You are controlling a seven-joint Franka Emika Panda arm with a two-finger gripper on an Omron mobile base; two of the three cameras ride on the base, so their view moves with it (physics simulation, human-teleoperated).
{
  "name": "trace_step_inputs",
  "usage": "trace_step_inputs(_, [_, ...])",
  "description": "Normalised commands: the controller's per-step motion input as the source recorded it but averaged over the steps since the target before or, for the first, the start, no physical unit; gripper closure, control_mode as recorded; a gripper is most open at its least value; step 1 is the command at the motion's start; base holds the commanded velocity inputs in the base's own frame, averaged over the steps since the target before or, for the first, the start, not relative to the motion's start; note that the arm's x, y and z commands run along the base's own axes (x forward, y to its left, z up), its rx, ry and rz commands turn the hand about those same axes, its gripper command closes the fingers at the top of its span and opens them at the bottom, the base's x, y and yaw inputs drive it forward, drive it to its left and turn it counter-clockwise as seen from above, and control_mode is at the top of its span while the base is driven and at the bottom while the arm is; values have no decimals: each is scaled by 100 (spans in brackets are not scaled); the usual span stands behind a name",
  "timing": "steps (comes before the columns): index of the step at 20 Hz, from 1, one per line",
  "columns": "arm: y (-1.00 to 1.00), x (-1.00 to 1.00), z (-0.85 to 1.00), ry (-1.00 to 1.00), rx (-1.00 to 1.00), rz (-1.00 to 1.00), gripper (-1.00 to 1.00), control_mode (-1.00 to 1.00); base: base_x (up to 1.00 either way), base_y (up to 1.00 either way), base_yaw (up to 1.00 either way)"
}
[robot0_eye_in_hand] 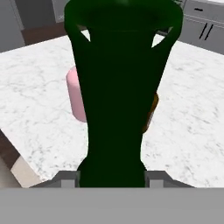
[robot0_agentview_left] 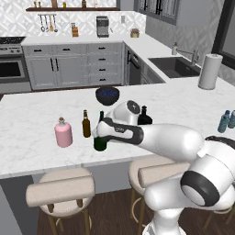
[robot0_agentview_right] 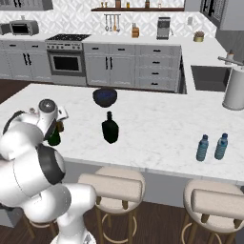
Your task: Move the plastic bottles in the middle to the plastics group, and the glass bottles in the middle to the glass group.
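My gripper (robot0_agentview_left: 99, 134) is shut on the tall dark-green wine bottle (robot0_agentview_left: 100, 143), which stands upright at the counter's near edge. In the hand view this glass bottle (robot0_eye_in_hand: 116, 100) rises between my fingertips (robot0_eye_in_hand: 65, 179). Just left of it stand the slim brown bottle (robot0_agentview_left: 86, 124) and the squat pink bottle (robot0_agentview_left: 63, 133) of the glass group; both also peek out behind the green bottle as the pink one (robot0_eye_in_hand: 76, 98) and the brown one (robot0_eye_in_hand: 151, 111). The squat black bottle (robot0_agentview_left: 144, 117) stands right of my hand. Two pale-blue plastic bottles (robot0_agentview_right: 202, 147) (robot0_agentview_right: 221, 146) stand side by side at the far right.
A dark blue bowl (robot0_agentview_left: 107, 95) sits farther back on the counter (robot0_agentview_left: 27, 119). A paper towel roll (robot0_agentview_left: 209, 71) and the sink (robot0_agentview_left: 174, 66) are at the back right. Padded stools (robot0_agentview_left: 59, 190) stand below the counter's near edge.
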Motion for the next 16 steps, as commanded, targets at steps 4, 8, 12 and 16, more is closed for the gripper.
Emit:
trace_step_inputs(4, [19,14,0,-5,1,0,100,-100,0,0,0])
trace_step_inputs(8, [20,28,0,-1,5,0,100,-100,0,0,0])
trace_step_inputs(12, [13,16,1,0,4,0,100,-100,0,0,0])
trace_step_inputs(16, [1,2,0,0,0,2,100,-100,0,0,0])
